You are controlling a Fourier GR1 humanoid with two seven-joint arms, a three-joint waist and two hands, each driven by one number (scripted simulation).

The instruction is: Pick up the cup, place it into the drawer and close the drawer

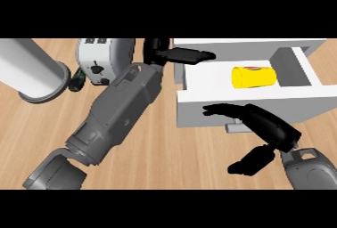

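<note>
A yellow cup (252,76) lies on its side inside the open white drawer (250,103), near the middle of its compartment. My left hand (176,55) reaches up along the drawer's left wall, its fingers straight and resting over the back left corner, apart from the cup. My right hand (263,125) hangs in front of the drawer's white front panel, fingers stretched out to the left across the panel and the handle below it. The thumb points down and away. Neither hand holds anything.
A white toaster (100,57) stands at the back, left of the drawer, partly behind my left forearm. A large white cylinder (30,71) lies at the far left. A dark green object (76,82) sits between them. Wooden counter (164,151) spreads in front.
</note>
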